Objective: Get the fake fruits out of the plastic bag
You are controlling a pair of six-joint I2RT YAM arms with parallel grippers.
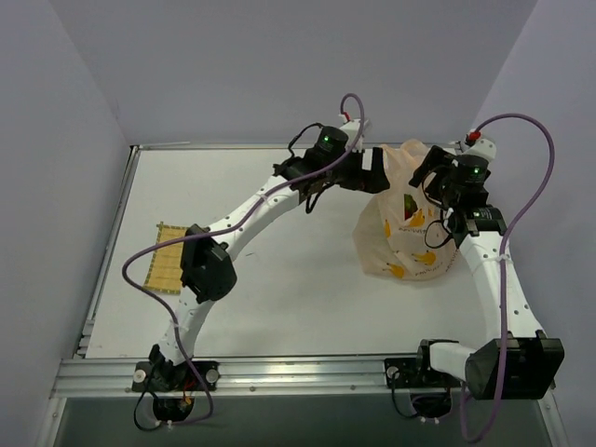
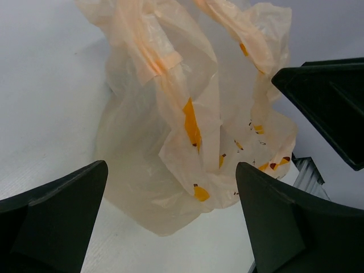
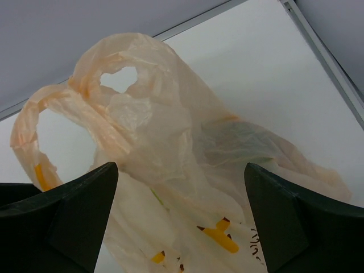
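The plastic bag (image 1: pixel 402 228) stands crumpled at the back right of the table, peach-orange with yellow banana prints, handles up. My left gripper (image 1: pixel 380 173) is open just left of its top; in the left wrist view (image 2: pixel 170 227) the bag (image 2: pixel 187 114) hangs between and beyond the spread fingers (image 2: pixel 51 216), apart from them. My right gripper (image 1: pixel 440 207) is open at the bag's right side; in its wrist view (image 3: pixel 182 227) the bag (image 3: pixel 170 159) fills the gap and nothing is gripped. The fake fruits are hidden inside; only a dim greenish shape (image 3: pixel 239 142) and a small red-green patch (image 1: pixel 410 205) show through.
A square yellow woven mat (image 1: pixel 172 256) lies at the table's left edge. The table's metal rail (image 3: pixel 324 51) runs close behind and right of the bag. The right gripper's dark body (image 2: pixel 330 102) shows in the left wrist view, just beyond the bag.
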